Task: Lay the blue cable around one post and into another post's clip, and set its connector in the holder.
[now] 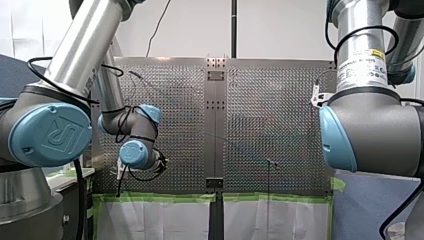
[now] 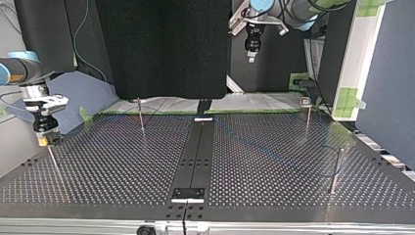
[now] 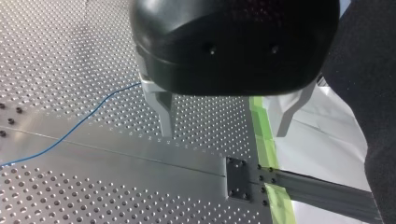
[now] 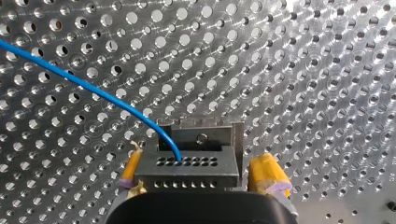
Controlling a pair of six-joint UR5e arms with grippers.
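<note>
My right hand (image 4: pixel 200 158) loosely flanks the connector (image 4: pixel 187 173) (blue cable (image 4: pixel 93 90) attached).

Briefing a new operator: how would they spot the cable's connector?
On the perforated table, look ahead of my right gripper. The connector is the dark block with rows of small holes; unlike the metal bracket beyond it, it has the blue cable running into it.

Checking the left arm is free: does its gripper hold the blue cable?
No, the left gripper is open and empty; the blue cable lies on the table.
</note>
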